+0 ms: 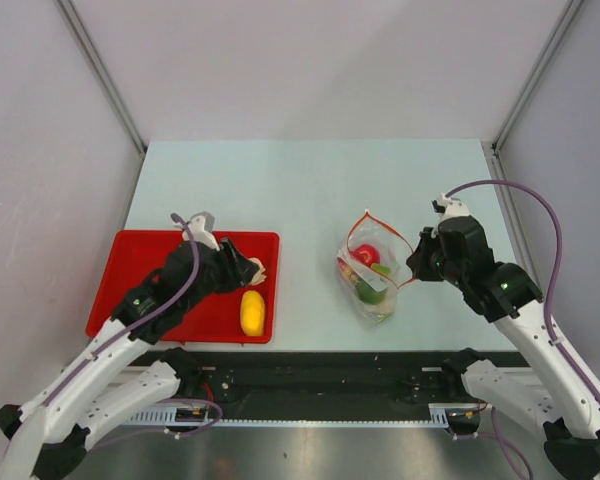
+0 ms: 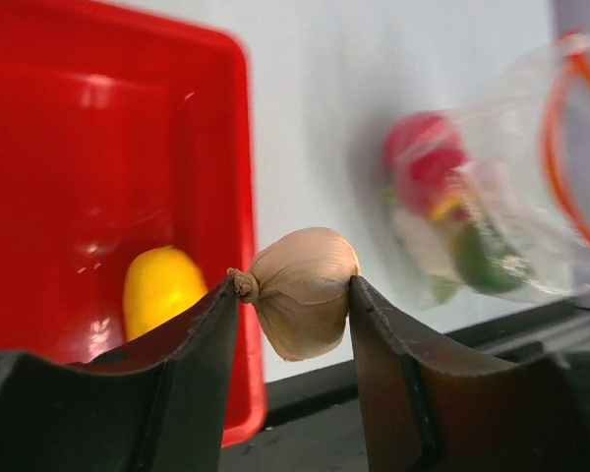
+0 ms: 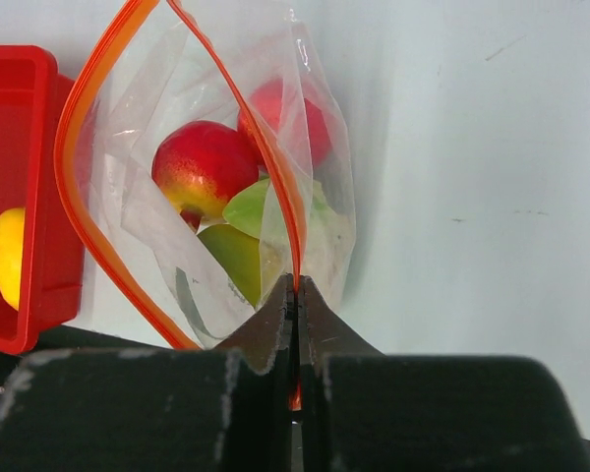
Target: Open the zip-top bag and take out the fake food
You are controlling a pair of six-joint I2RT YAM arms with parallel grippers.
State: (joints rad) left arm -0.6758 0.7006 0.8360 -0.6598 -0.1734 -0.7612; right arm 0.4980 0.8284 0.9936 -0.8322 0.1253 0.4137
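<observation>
Over the right rim of the red tray [image 1: 140, 250], a whitish garlic piece [image 2: 305, 290] is pinched between the fingers of the left gripper [image 2: 293, 295] and touched by a pad on each side. A yellow oval [image 1: 252, 313] is seen lying in the tray's near right corner. To the right, on the table [image 1: 300, 180], the clear bag [image 1: 375, 275] is held with its mouth wide open. Its red zip strip [image 3: 275, 187] is clamped by the right gripper [image 3: 296, 295], whose fingers are pressed together on it. Two red balls [image 3: 202, 172] and green pieces [image 3: 241, 256] are seen inside the bag.

The chief risk is judged to lie at the rim. The garlic piece is held right above the tray's edge, perhaps slightly outside it, so if it is let go there it could strike the rim and be bounced onto the table or off the near edge. Being rounded, it could also be rolled sideways out of a loose grip. On the right, the thin strip could be pulled from the shut fingers if the bag is tugged, and the mouth would then be collapsed over the food left inside.
</observation>
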